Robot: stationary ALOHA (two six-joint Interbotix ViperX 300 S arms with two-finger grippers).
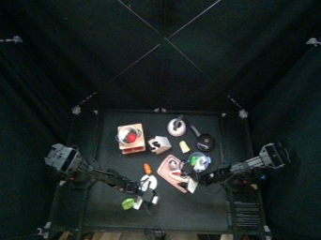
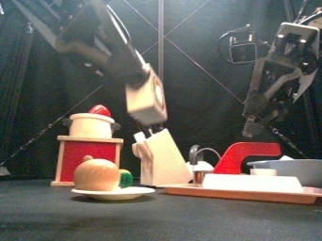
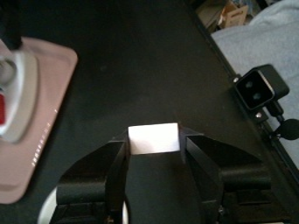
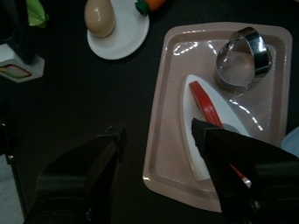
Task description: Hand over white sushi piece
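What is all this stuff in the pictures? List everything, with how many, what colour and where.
white sushi piece: one, white, between the left end effector's jaws, lifted above the table.
plate: one, white, front left of the table, holding a tan round food piece.
tray: one, pink, front right, holding a red-and-white toy iron and a metal ring.
toy box: one, red and cream, behind the plate.
white holder: one, mid-table.
left end effector: black, shut on the sushi.
right end effector: black, open above the tray.
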